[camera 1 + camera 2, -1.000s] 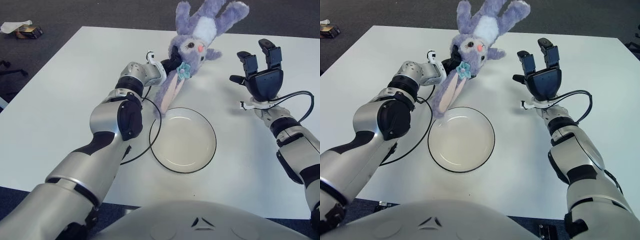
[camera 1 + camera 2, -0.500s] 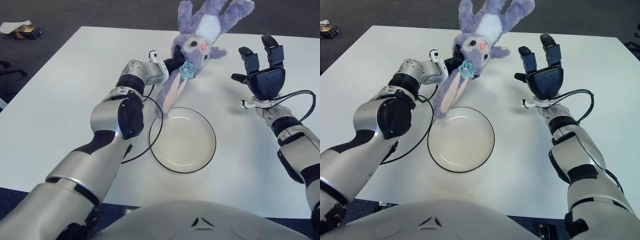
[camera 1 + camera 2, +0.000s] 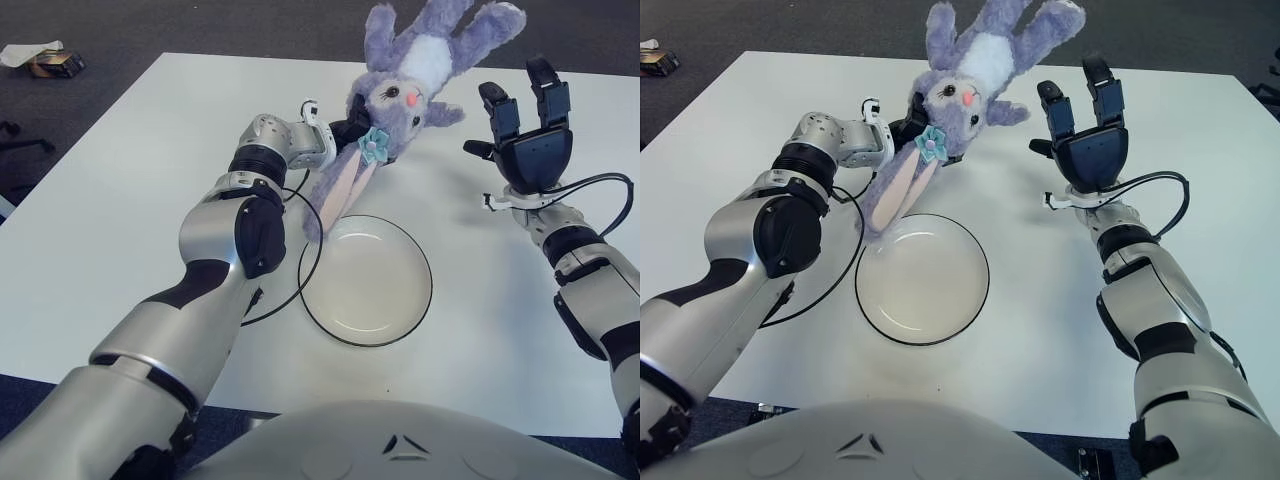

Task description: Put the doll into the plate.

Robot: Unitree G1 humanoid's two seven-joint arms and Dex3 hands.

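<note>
The left hand is shut tight on the purple bunny doll, holding it upside down above the table. Its long ears hang down toward the plate, which sits just below and nearer the robot; its legs point up and away. The right hand is open beside the doll, holding nothing.

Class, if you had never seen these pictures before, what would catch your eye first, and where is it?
First, the purple rabbit doll, held head-down above the table's far side by the left hand, its long ears dangling toward the glass plate at the table's middle. To its right, the right hand is raised with fingers spread.
</note>
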